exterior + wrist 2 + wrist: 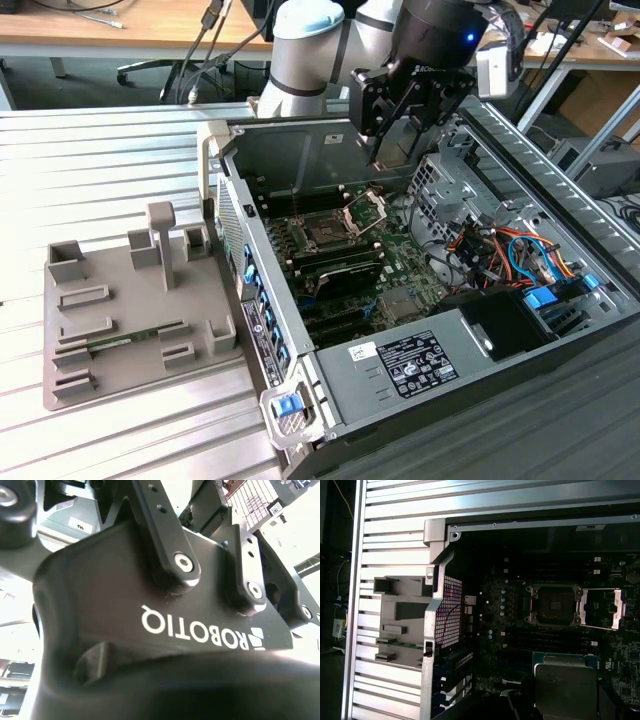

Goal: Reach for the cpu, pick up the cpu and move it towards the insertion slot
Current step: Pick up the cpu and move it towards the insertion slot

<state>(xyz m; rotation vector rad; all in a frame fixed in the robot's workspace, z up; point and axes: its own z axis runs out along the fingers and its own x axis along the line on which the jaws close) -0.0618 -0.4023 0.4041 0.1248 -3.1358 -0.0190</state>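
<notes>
The cpu [565, 685], a flat square chip with a silvery face, fills the near part of the first wrist view, and my gripper [385, 155] is shut on it. In the exterior view the gripper hangs over the open computer case [300, 130], above the motherboard and a little toward the case's back wall. The insertion slot [325, 232] is a dark square socket below the gripper and toward the exterior view's left, with its silver frame [366, 211] flipped open. In the first wrist view the slot [552, 605] lies apart from the held chip, its frame [602, 609] open beside it.
A grey tray [110, 300] with upright posts sits on the ribbed metal table [100, 150] at the exterior view's left, a green memory stick [120, 343] lying in it. Orange and blue cables [500, 250] and a drive cage [440, 185] crowd the case's right side.
</notes>
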